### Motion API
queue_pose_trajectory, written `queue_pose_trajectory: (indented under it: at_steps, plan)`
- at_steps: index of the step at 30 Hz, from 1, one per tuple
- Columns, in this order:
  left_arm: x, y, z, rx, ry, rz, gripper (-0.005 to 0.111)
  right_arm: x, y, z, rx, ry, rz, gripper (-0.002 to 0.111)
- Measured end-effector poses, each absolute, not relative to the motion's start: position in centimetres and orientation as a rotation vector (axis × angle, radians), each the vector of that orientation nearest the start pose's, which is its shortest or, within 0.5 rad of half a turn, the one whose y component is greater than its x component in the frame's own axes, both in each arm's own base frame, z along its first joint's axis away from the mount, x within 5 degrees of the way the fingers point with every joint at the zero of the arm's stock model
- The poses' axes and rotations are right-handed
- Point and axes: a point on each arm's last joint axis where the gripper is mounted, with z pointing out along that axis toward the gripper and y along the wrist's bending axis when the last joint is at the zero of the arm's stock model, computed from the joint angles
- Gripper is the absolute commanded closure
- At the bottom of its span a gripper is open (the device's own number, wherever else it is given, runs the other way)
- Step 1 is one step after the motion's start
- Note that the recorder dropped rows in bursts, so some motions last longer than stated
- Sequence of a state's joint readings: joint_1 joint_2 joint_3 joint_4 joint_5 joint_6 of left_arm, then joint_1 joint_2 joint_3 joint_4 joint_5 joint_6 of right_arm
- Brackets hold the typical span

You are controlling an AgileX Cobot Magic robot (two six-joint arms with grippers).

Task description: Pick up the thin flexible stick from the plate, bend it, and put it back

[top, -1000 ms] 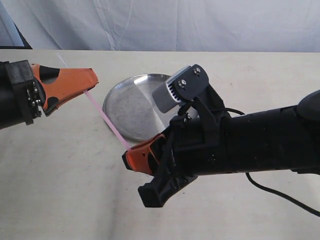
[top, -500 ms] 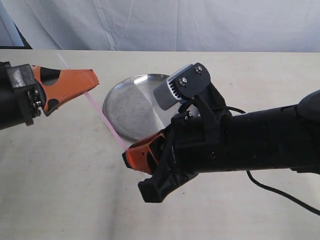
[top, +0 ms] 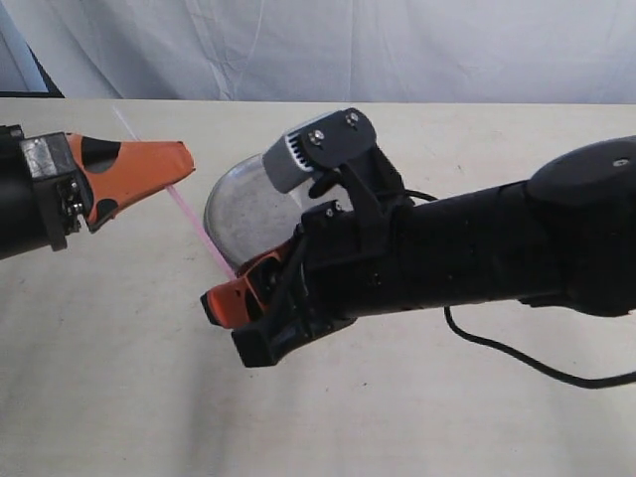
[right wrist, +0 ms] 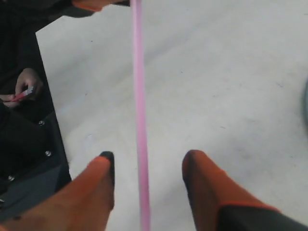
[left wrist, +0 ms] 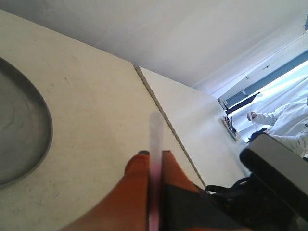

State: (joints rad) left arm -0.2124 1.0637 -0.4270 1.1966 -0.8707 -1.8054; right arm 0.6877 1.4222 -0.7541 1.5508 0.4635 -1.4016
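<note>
The left gripper (top: pixel 185 156) is pinching the thin flexible stick (top: pixel 199 224) aloft at 9 o'clock of the plate (top: pixel 238 211), anchoring it for bending. The right gripper (right wrist: pixel 149 161) is straddling its lower end with jaws spread, not touching it, seemingly preparing to clamp.

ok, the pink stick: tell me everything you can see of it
The stick is thin, translucent pink, plastic-looking and straight, with no bend visible. It is off the plate, slanting in the air. The left end effector is shut on its upper part, with a pale stub poking past. Its lower part runs through the open right end effector; the right wrist view shows a gap on each side, so no contact there.
</note>
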Motion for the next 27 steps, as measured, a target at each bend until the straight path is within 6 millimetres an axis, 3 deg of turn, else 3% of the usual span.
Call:
queue_pose_trajectory:
  at_steps: [4,5,20,27]
  plan:
    - [16.7,-10.2,26.7,0.122,1.878,-1.381,0.107,20.1,21.8,23.2,-0.873,2.127,0.967,0.106]
    - [16.7,-10.2,26.7,0.124,1.879,-1.38,0.107,20.1,21.8,23.0,-0.873,2.131,0.966,0.108]
    - [16.9,-10.2,27.3,0.071,1.822,-1.437,0.107,19.7,21.3,24.9,-0.866,2.062,0.937,0.108]
    - [16.7,-10.4,28.0,0.074,1.767,-1.511,0.107,19.0,20.5,26.2,-0.996,1.969,0.832,0.108]
